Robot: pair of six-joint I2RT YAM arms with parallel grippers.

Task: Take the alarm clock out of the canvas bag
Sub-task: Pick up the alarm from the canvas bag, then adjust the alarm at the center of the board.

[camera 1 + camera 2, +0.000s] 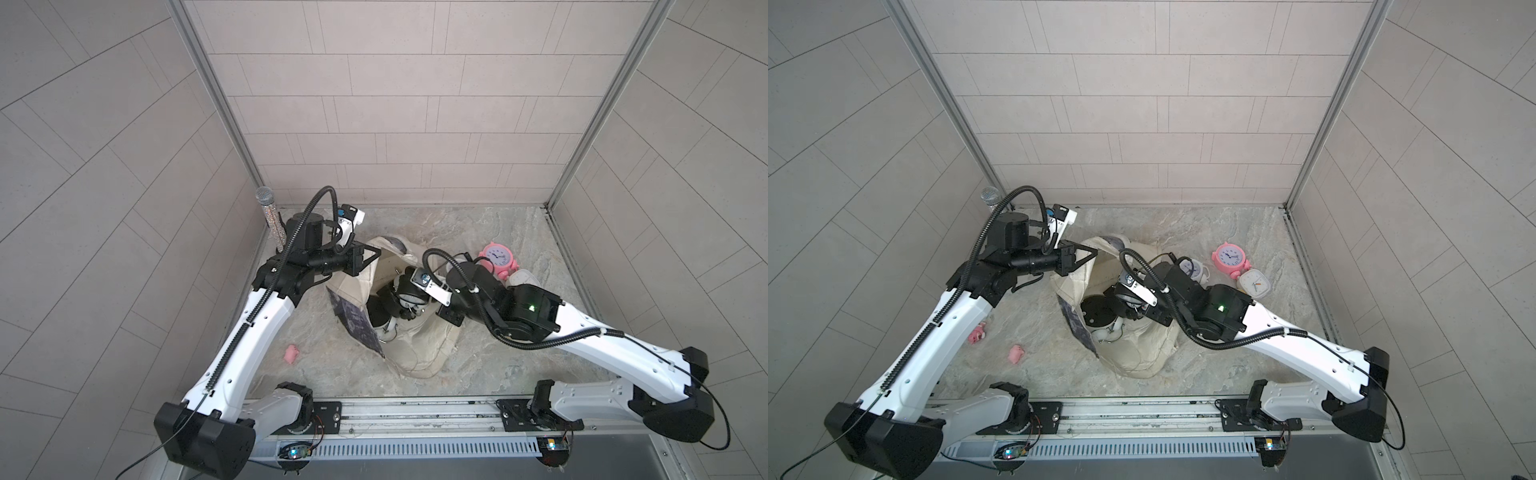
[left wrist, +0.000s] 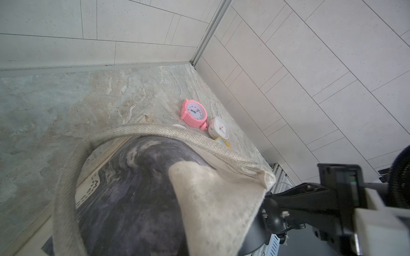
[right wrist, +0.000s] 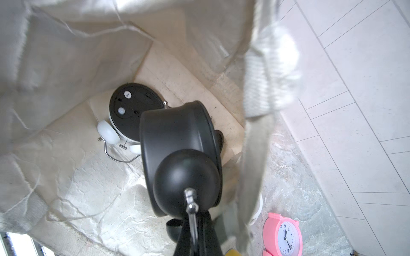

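1. Far left, the left gripper (image 1: 375, 252) is clamped on the raised rim of the canvas bag (image 1: 415, 345) and holds its mouth open. I'd want that rim held high and steady, so the cloth does not sag across the way out.
2. In the middle, down inside the bag, the right gripper (image 3: 195, 230) is closed on the thin metal fitting at the top of the black alarm clock (image 3: 177, 137). The clock sits below the rim, not yet out.
3. To my eye the lift should go slowly and straight up through the open mouth. The grip is on a slim part, so the clock may swing or twist, and the bag's cloth hangs close beside it.
4. After that I'd carry it rightward to bare surface (image 1: 478, 232), clear of the clocks standing there.
5. Counts, left to right:
   - one microphone (image 1: 266, 199)
   - two small pink scraps (image 1: 977, 332)
   - one bag
   - two clocks inside the bag: the black one and a white alarm clock (image 3: 131, 106) lying back up
   - three clocks outside that I can make out: a pale twin-bell clock (image 1: 1192, 266), a pink alarm clock (image 1: 1228, 257) and a square white clock (image 1: 1254, 284)
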